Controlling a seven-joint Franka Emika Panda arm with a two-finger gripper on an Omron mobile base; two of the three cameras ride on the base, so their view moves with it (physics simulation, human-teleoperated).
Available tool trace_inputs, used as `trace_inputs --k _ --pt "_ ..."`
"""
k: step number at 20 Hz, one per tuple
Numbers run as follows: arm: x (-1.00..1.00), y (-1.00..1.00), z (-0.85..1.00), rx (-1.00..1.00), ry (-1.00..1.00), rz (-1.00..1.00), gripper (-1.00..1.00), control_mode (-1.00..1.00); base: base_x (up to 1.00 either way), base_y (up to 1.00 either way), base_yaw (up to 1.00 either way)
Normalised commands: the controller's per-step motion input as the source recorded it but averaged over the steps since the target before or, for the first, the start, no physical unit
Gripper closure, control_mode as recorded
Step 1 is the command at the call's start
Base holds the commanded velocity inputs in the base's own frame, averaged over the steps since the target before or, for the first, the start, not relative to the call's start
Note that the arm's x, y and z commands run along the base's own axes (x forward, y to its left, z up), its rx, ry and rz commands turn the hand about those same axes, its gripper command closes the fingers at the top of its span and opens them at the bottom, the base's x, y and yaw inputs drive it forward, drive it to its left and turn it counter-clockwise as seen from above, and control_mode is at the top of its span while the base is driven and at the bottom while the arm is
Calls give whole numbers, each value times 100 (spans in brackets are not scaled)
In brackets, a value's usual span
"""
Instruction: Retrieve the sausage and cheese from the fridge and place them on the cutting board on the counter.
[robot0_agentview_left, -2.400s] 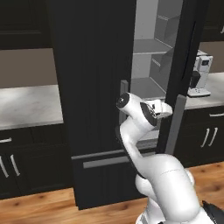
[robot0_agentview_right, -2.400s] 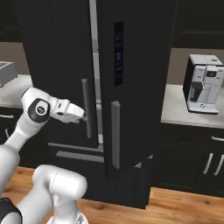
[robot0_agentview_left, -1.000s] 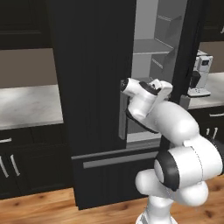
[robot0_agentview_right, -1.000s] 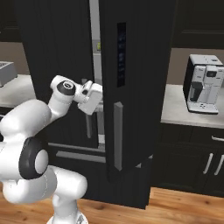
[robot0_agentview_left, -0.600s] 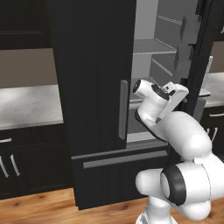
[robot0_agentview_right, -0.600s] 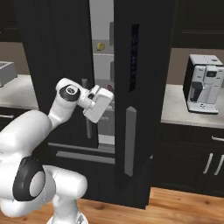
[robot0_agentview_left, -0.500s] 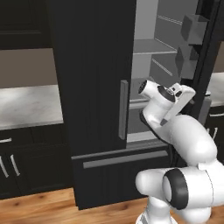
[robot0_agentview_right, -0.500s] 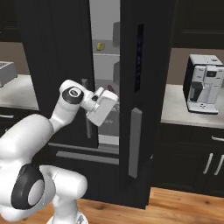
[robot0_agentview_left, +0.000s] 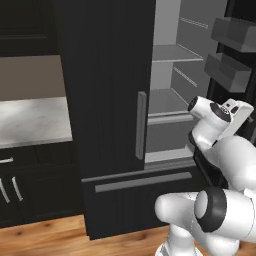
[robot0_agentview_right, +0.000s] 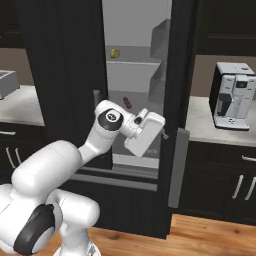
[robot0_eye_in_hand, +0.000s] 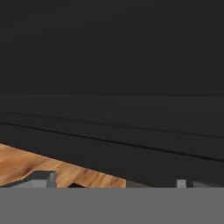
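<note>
From the left base camera: fridge (robot0_agentview_left: 105, 100) right door swung open, shelves bare on that side. Right base camera: sausage (robot0_agentview_right: 128, 103) on middle shelf, cheese (robot0_agentview_right: 115, 53) above; my pincer (robot0_agentview_right: 161, 134) empty, fully spread. Sausage looks light, firm, rolls; I'd pinch mid-length.

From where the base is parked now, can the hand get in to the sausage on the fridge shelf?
Probably yes. The right door is swung wide, leaving the shelves exposed, and the sausage lies in the open just behind the hand, whose fingers are spread. The hand would have to turn toward the shelf first.
</note>
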Motion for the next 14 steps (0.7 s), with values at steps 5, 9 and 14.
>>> trace_inputs --k 5,9,14 --pt "27 -35 -3 -7 -10 -4 -100 -100 0 0 0" --pt "-33 42 3 -2 -27 0 -100 -100 0 0 0" --pt "-59 97 29 0 -27 0 -100 -100 0 0 0"
